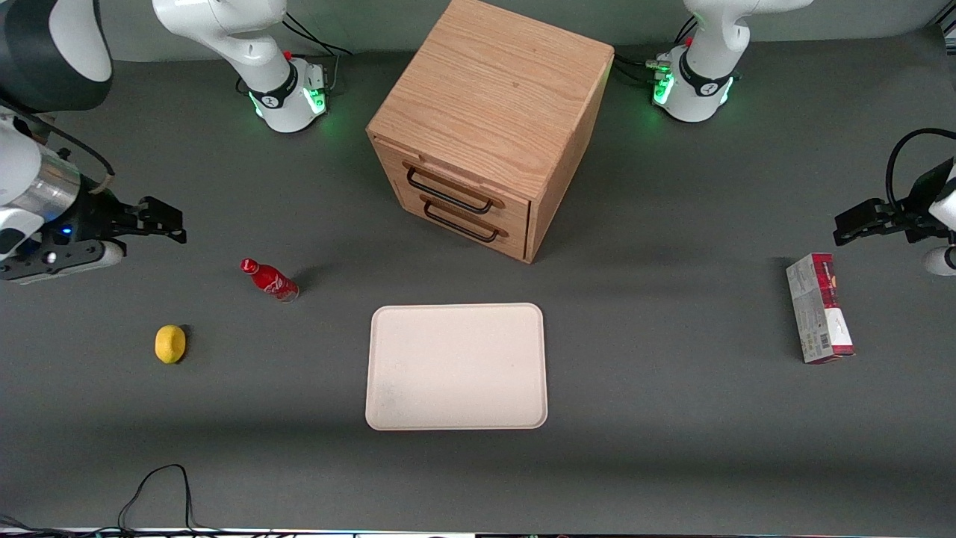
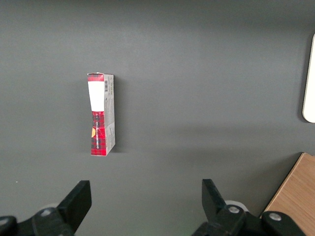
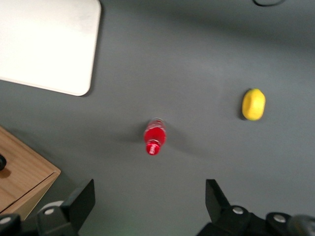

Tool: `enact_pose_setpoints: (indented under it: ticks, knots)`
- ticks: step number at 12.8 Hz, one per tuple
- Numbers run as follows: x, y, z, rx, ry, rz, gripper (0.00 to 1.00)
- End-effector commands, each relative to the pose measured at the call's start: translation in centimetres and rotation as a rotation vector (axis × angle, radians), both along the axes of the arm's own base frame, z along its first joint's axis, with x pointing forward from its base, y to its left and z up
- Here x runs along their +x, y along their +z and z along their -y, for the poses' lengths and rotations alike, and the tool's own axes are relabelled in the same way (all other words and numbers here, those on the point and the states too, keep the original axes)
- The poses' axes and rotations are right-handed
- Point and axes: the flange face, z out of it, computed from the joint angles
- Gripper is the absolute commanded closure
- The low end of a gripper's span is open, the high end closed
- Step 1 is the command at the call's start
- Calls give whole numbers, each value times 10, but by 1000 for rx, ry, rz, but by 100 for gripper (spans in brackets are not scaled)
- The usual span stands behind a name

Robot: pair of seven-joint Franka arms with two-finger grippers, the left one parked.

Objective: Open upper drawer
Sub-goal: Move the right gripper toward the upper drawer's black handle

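The claw (image 1: 168, 224) hangs at the left edge of the front view, above the grey surface (image 1: 672, 418) at the working arm's end, holding nothing. Its two black fingers (image 3: 78, 204) stand wide apart in the wrist view, with bare surface between them.

The oak cabinet (image 1: 489, 97) stands in the upper middle of the front view, turned at an angle. The upper drawer (image 1: 455, 190) sits flush in the cabinet's face, closed, its black bar handle (image 1: 448, 191) running along the front. The lower drawer (image 1: 467, 223) sits just beneath it, also closed. The claw is well apart from both.

A red bottle (image 1: 269, 279) stands upright on the surface between the claw and the cabinet, nearer the camera than either. A lemon (image 1: 170, 344) lies nearer the camera again, toward the working arm's end. A cream tray (image 1: 455, 366) lies flat in the middle of the frame, in front of the cabinet. A red-and-grey box (image 1: 818, 308) lies toward the parked arm's end.
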Motion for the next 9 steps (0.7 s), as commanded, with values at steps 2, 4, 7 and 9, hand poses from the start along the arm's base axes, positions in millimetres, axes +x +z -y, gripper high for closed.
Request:
enact_pose_setpoints:
  ticks: [2, 4, 7, 9]
  knots:
    - [15, -16, -36, 8, 30, -54, 0]
    - [24, -20, -82, 21, 95, -49, 0]
    - [23, -23, -143, 18, 193, -39, 0]
    - [21, -31, -160, 24, 217, -53, 0]
